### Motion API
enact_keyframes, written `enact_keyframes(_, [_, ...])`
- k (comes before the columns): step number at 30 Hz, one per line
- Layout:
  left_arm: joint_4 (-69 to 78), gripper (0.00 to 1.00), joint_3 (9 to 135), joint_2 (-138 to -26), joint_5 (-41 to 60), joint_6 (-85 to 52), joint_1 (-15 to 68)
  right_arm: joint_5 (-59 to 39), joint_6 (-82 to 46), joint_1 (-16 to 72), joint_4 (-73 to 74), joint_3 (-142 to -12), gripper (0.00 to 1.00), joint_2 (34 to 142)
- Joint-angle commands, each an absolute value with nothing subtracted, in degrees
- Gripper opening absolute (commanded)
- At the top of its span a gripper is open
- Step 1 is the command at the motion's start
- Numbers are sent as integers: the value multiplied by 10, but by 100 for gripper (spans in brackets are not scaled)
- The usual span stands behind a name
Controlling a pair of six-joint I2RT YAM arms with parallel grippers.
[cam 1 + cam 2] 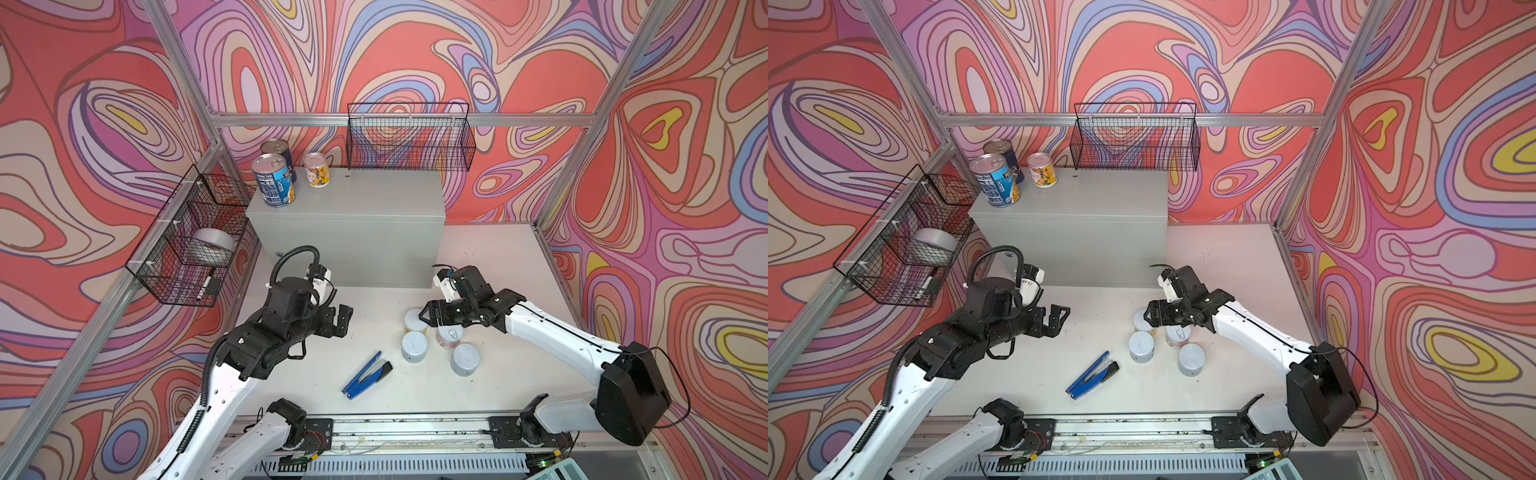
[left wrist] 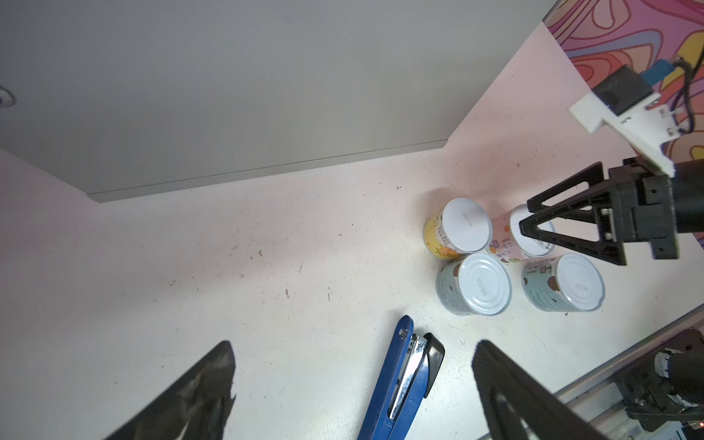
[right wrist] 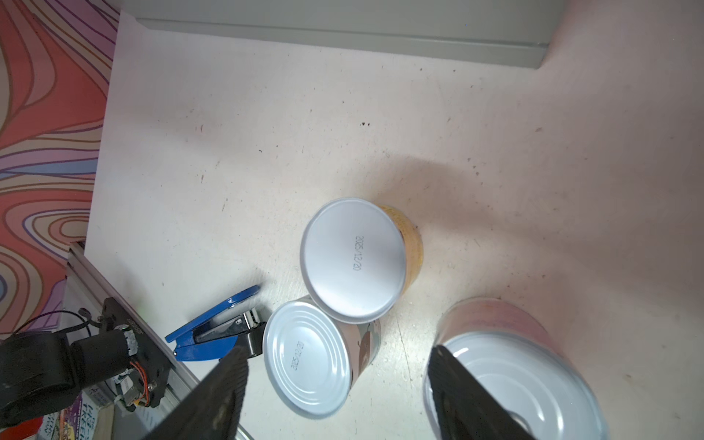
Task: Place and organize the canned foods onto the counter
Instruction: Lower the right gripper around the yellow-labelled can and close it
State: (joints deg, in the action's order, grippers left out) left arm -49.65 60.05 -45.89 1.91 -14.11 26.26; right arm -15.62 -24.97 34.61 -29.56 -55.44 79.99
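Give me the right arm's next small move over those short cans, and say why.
Probably shift the right gripper forward until its open jaws straddle the yellow can, before lowering. In the right wrist view one finger lies over the pink can's lid, not beside it, so descending now would likely hit the lid.

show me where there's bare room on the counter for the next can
The counter top is bare from the yellow can rightward to its right edge, up to the rear basket. Crowded: its left end, with two blue cans.

Three tins (image 1: 274, 180) atop counter (image 1: 365, 199) — four below
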Motion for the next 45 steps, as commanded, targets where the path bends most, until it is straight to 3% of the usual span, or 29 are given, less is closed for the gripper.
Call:
enact_keyframes(1, [-530, 100, 570, -426, 12, -125, 265, -112, -281, 379, -276, -547, 77, 821])
enact_keyframes(11, [-477, 100, 492, -342, 18, -116, 265, 29, -310, 455, -348, -599, 78, 863])
enact_keyframes(31, [-395, 100, 425, -278, 133, -99, 265, 35, -342, 455, -319, -617, 85, 917])
enact_keyframes(45, [-395, 100, 425, -291, 125, -96, 265, 32, -351, 455, -288, -630, 82, 959])
